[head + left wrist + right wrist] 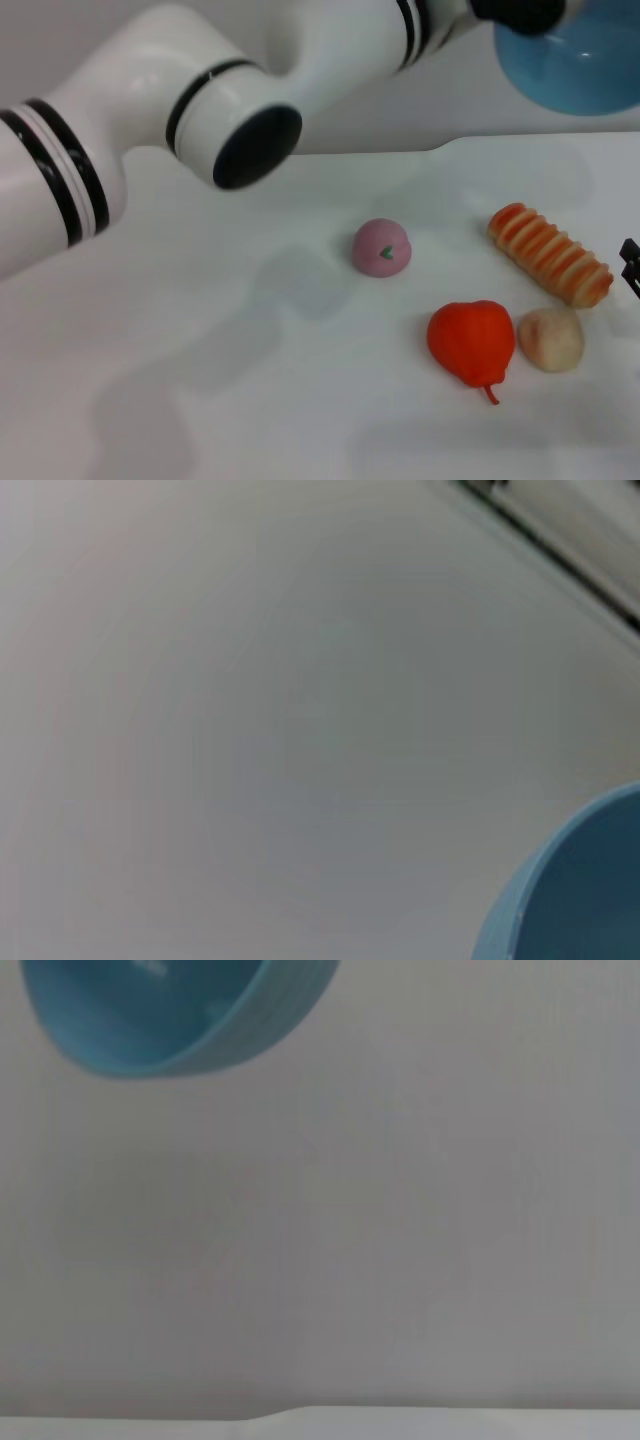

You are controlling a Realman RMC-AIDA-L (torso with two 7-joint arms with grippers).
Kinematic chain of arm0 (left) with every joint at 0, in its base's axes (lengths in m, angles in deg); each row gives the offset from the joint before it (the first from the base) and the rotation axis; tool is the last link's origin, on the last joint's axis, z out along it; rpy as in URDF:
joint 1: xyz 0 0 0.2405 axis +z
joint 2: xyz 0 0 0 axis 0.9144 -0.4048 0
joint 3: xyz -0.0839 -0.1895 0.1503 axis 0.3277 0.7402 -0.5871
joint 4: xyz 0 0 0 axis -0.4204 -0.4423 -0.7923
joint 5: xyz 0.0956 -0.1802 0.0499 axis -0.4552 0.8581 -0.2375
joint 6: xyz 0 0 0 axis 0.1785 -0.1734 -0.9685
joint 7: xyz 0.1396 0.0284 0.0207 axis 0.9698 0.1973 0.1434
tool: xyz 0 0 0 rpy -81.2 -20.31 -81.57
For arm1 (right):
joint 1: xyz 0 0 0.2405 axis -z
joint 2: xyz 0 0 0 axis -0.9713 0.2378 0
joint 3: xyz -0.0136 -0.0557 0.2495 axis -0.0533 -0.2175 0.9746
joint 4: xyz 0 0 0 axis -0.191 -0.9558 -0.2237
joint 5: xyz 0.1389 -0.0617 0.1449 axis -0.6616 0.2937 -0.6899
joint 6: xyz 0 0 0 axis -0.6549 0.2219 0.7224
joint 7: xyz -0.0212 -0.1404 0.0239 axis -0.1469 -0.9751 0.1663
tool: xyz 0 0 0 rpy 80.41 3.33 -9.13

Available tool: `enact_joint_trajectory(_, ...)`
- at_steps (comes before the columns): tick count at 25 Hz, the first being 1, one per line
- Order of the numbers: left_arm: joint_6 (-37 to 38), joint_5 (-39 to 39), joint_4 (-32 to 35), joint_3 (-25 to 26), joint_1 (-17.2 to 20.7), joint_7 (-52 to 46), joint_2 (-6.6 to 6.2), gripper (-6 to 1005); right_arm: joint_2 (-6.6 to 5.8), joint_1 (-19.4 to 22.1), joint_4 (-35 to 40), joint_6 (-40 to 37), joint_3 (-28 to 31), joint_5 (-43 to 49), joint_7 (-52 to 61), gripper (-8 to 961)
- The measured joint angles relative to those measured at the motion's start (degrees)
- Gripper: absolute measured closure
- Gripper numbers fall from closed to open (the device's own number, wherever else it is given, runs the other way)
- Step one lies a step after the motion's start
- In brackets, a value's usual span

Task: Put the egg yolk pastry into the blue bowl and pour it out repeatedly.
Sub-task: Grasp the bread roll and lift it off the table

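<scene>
Surface [200, 400]: we see a plain white surface carrying all the loose food items.
Left arm [150, 120]: our white arm with black bands reaches across to the far right, where it holds up the bowl; the left hand is shut on the rim, at the top edge.
Blue bowl [585, 70]: the round light-blue plastic bowl hangs raised at the far right, above the surface; its inside looks empty in the right wrist view.
Bread roll [550, 255]: long, orange-striped, lying right of centre.
Red fruit [472, 342]: a glossy red pear-like piece, near right, touching the pastry.
Pink ball [382, 247]: small, with a green mark, at centre.
Egg yolk pastry [550, 340]: the pale beige rounded lump lies on the surface at the near right.
Right hand [630, 265]: only a dark tip shows at the right edge; we cannot tell its state.
Step advice: we judge the bowl should come down upright before the pastry is picked, clear of the red fruit.
</scene>
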Motion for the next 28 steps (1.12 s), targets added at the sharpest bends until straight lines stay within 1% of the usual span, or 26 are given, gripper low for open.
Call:
enact_joint_trajectory(3, -8.44, 1.21, 0.41, 5.19, -0.45, -0.56, -0.07, 999, -0.09, -0.07, 0.08, -0.02, 0.00, 0.00, 0.34, 430)
enact_joint_trajectory(6, -17.88, 1.26, 1.83, 11.90, -1.13, -2.29, -0.35, 1000, -0.18, -0.15, 0.48, -0.53, -0.17, 0.05, 2.19, 430)
enact_joint_trajectory(7, -19.61, 1.24, 2.21, 13.32, -1.20, -2.65, -0.38, 1000, -0.27, -0.17, 0.87, -0.78, -0.50, 0.31, 4.08, 430)
enact_joint_trajectory(10, -27.11, 0.99, 4.07, 20.46, -1.47, -3.48, -0.64, 1000, -0.59, 0.04, 3.16, -1.21, -1.56, 2.98, 11.69, 430)
enact_joint_trajectory(12, -32.12, 0.89, 6.01, 25.15, -2.06, -3.52, -0.77, 999, -0.65, 1.11, 6.89, -1.07, -1.73, 7.22, 17.76, 430)
enact_joint_trajectory(14, -35.68, 0.85, 8.70, 28.35, -2.95, -3.53, -0.89, 999, -0.57, 2.52, 11.21, -0.78, -1.56, 11.41, 24.32, 430)
enact_joint_trajectory(16, -37.65, 0.79, 11.98, 30.71, -3.63, -3.54, -0.98, 999, -0.54, 4.12, 16.39, -0.52, -1.21, 15.61, 32.42, 430)
enact_joint_trajectory(18, -38.69, 0.75, 14.79, 32.55, -3.83, -3.55, -1.04, 999, -0.52, 6.09, 24.09, 0.53, -1.06, 21.63, 42.14, 430)
enact_joint_trajectory(22, -39.99, 0.96, 17.95, 33.78, -2.87, -4.36, -1.06, 1000, -0.18, 8.42, 37.84, 4.66, -0.77, 35.55, 61.67, 432)
enact_joint_trajectory(23, -40.30, 0.92, 18.30, 33.89, -2.46, -4.83, -1.06, 1000, -0.16, 8.41, 41.27, 5.34, -0.48, 40.68, 67.66, 433)
enact_joint_trajectory(25, -41.02, 0.77, 18.55, 34.06, -1.52, -6.00, -1.08, 1000, -0.26, 7.65, 45.64, 5.50, 0.13, 48.41, 76.54, 434)
enact_joint_trajectory(28, -41.45, 0.76, 18.02, 34.14, 0.07, -7.15, -1.12, 1000, -0.60, 5.34, 51.96, 3.27, 1.85, 59.94, 90.19, 437)
